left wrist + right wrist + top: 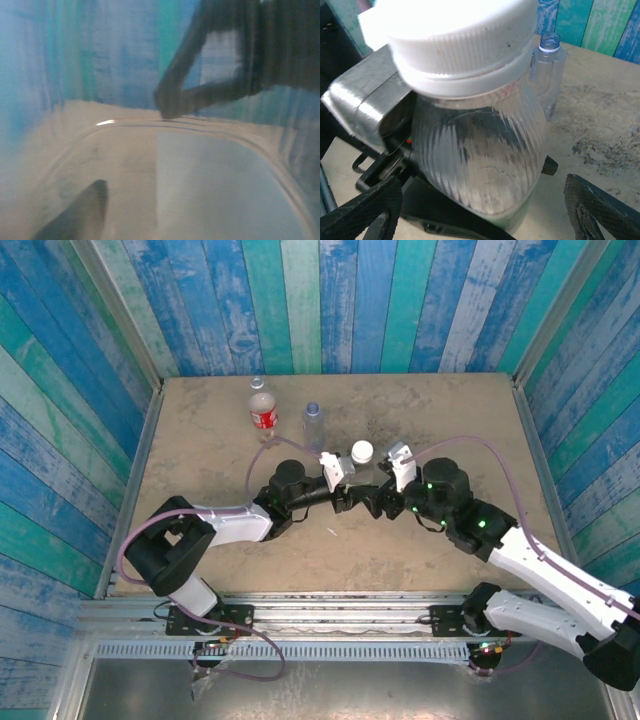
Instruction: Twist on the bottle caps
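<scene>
A clear ribbed bottle (480, 160) with a green label edge at its base leans tilted over the table's middle, and a white cap (460, 30) sits on its neck. My left gripper (345, 496) is shut on its lower body; one dark finger (82, 212) shows against the blurred plastic. My right gripper (482, 189) is open, its fingers (362, 215) standing wide on either side of the bottle without touching it. The same cap (362, 451) lies between both wrists in the top view. The slim unlabelled bottle (549, 70) stands uncapped behind it.
The red-labelled bottle (262, 408) stands upright at the back, left of the slim bottle (314, 425). Painted plank walls (320, 300) close in the table on three sides. Bare tabletop (200, 470) lies left of the arms, and more to the right.
</scene>
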Robot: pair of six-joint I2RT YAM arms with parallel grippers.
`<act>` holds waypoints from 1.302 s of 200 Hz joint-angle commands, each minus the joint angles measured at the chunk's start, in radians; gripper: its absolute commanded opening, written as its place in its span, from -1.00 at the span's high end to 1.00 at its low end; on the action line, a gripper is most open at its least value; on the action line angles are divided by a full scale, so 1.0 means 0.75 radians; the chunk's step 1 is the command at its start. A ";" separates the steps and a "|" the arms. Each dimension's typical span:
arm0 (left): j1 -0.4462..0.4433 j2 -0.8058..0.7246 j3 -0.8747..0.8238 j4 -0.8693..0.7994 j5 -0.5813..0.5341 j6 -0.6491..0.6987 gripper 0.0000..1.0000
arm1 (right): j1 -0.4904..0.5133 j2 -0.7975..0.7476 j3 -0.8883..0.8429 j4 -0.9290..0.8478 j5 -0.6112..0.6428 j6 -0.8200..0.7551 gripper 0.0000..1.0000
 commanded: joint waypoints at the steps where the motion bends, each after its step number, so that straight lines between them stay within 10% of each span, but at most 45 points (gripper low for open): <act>1: -0.013 0.011 0.019 0.047 -0.032 -0.017 -0.03 | 0.029 0.040 -0.011 0.135 0.103 0.114 -0.70; 127: -0.019 0.003 0.020 0.033 -0.002 -0.029 -0.12 | 0.069 0.155 -0.034 0.235 0.228 0.175 -0.22; 260: -0.019 -0.019 -0.007 0.039 -0.050 -0.023 -0.97 | 0.064 0.049 -0.084 0.200 0.281 0.142 0.17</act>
